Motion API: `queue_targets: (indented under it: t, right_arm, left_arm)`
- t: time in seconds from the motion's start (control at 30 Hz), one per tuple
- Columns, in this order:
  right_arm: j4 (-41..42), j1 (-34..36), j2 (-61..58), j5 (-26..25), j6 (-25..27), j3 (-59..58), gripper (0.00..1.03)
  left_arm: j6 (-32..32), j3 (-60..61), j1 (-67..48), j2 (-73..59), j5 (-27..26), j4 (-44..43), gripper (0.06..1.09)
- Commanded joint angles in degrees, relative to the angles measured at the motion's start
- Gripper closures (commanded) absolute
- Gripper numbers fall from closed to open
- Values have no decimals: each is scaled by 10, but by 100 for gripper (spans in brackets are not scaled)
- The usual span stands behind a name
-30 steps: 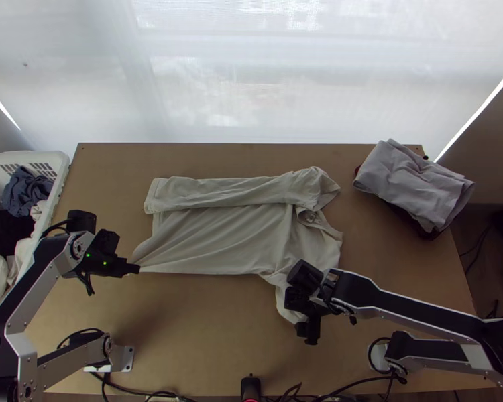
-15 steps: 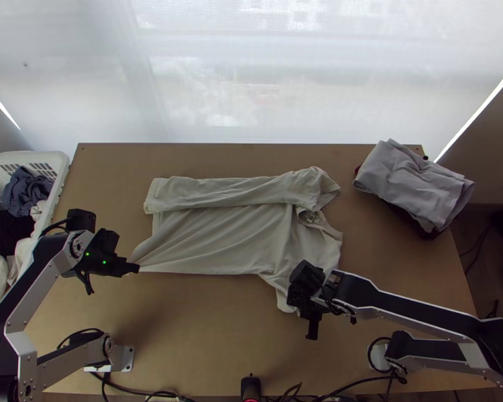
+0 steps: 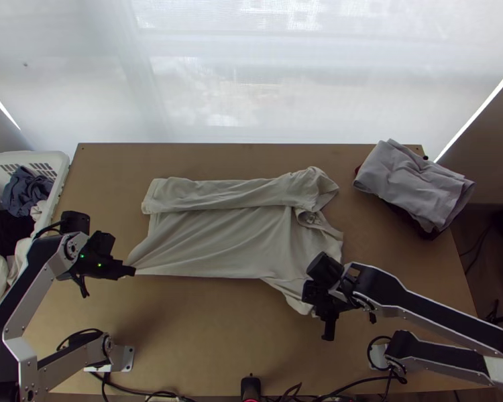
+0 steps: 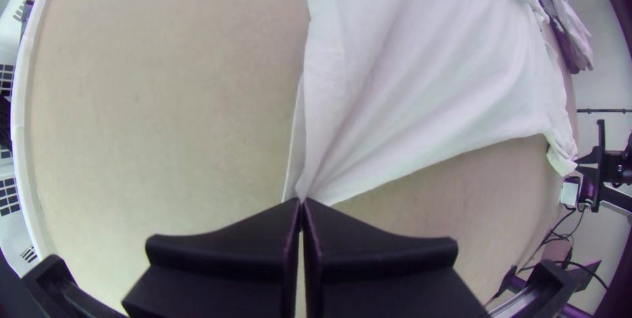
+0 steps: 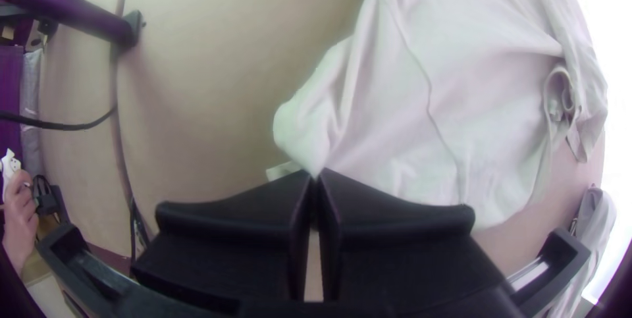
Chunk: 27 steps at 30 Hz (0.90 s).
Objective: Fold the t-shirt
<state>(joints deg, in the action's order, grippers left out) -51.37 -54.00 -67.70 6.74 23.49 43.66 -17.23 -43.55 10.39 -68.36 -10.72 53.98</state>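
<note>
At the near hem corner (image 4: 313, 183), the left end effector (image 4: 301, 201) is pinching cloth, fingers closed. The right end effector (image 5: 316, 173) is gripping the near sleeve (image 5: 304, 127), also closed. Between them the t-shirt (image 3: 218, 238) is lying across the middle of the table (image 3: 204, 335), hem toward the left arm, collar (image 3: 310, 217) toward the right. Its far side is lying doubled inward as a long strip (image 3: 218, 194); creases are fanning out from the left grip. Farther out, a laundry basket (image 3: 61, 175) is standing beyond one end of the table and folded clothes (image 3: 412, 181) are sitting at the far corner by the other.

Step in hand, my read: far side is done, near side is coming up for its fold. Next move is needing both grips lifting together, keeping the edge taut, carrying it over toward the strip. Sleeve is risking a bunch.
</note>
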Motion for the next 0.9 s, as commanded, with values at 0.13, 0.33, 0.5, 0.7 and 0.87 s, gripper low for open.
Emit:
queue_targets:
  t: [0.13,0.33,0.5,0.7,0.87]
  right_arm:
    - [-141,-3,93,27,7,64,100]
    - [-215,-22,130,42,4,77,100]
    - [-247,-30,135,62,0,100,100]
    - [-260,-32,134,71,-4,123,100]
    - [-227,-16,127,69,0,122,100]
  left_arm:
    - [-21,-4,10,18,1,35,105]
    - [-57,-6,16,32,1,88,105]
    - [-89,-17,15,55,0,152,105]
    - [-117,-50,14,82,-3,242,105]
    - [-108,-55,15,85,-3,228,105]
